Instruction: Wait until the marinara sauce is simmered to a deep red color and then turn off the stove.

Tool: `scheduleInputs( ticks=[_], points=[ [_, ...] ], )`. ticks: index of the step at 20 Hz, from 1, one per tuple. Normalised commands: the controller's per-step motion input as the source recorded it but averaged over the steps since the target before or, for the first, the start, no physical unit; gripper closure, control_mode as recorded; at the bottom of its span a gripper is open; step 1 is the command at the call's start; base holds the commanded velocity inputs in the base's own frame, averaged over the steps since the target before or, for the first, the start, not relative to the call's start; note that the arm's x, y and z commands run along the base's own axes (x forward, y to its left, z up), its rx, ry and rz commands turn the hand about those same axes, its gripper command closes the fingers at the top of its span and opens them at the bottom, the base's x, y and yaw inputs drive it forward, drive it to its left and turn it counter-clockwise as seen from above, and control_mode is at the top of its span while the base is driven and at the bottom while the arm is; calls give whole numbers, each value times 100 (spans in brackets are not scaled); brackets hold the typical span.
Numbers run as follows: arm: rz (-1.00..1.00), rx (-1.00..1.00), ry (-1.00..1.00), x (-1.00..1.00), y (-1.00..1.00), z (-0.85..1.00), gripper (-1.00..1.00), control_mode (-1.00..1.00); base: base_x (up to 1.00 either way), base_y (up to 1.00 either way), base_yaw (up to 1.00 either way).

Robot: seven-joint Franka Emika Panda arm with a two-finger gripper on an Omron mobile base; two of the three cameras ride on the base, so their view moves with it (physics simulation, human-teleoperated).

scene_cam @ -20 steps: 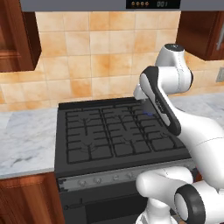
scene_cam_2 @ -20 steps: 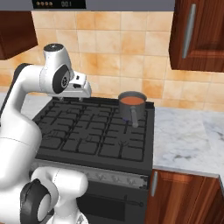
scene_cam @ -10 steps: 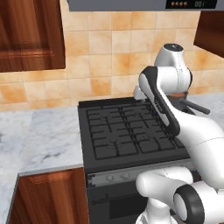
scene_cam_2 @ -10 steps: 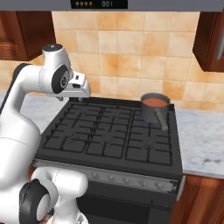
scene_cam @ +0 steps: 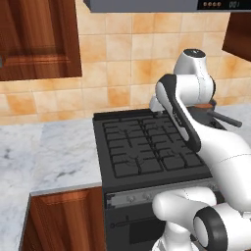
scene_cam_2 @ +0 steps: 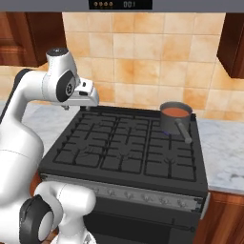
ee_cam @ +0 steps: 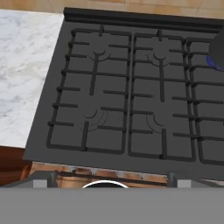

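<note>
Sauce-watching phase imo: the marinara sauce [scene_cam_2: 175,112] in its saucepan [scene_cam_2: 172,123] sits at about 2 o'clock on the stove [scene_cam_2: 126,152], looking more orange-red than deep red, and the claw [scene_cam_2: 85,99] hangs wide and empty, nowhere near the knobs [scene_cam_2: 143,197].

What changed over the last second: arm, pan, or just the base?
Only the base moved: the whole scene slides right in both base views, so the camera shifted left, not the objects. The arm holds the same raised pose, end effector open and empty high above the stove's front edge. The saucepan stays on the back right burner, its marinara sauce orange-red as before. Nothing grasped or released.
</note>
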Motion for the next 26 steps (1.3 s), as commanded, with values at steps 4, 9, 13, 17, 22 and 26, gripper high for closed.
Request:
scheduleInputs(
  ticks=[4, 9, 13, 17, 22, 26],
  points=[
    [0, 0, 0, 0, 0, 0, -100, 100, 0, 33, 0],
    [0, 0, 0, 0, 0, 0, -100, 100, 0, 26, 0],
    [0, 0, 0, 0, 0, 0, -100, 100, 0, 20, -3],
    [0, 0, 0, 0, 0, 0, -100, 100, 0, 11, -7],
    [0, 0, 0, 0, 0, 0, -100, 100, 0, 3, -8],
    [0, 0, 0, 0, 0, 0, -100, 100, 0, 4, -2]
  ],
)
